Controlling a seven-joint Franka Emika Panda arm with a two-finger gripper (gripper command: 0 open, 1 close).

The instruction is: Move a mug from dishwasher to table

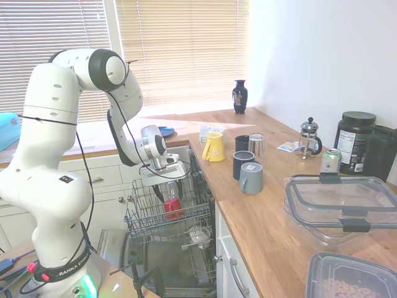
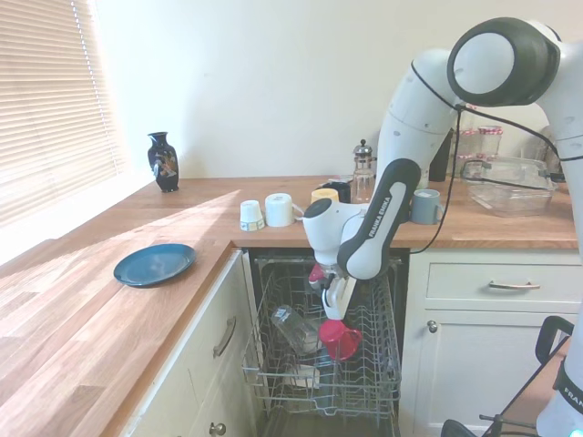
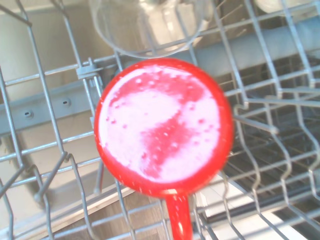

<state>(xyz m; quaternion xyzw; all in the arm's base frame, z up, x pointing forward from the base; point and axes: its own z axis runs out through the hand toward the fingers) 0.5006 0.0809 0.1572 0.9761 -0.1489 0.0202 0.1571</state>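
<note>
- The gripper (image 2: 333, 308) hung over the mug (image 2: 339, 339) in the dishwasher (image 2: 364, 382) rack; its fingers were open.
- Risk: glossy mug slipping, or snagging rack wires.

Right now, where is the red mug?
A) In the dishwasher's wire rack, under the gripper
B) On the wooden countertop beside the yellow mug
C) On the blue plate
A: the red mug sits in the dishwasher rack, just below the gripper.

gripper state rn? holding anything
gripper: just above the red mug in the dishwasher rack; it is open.
</note>
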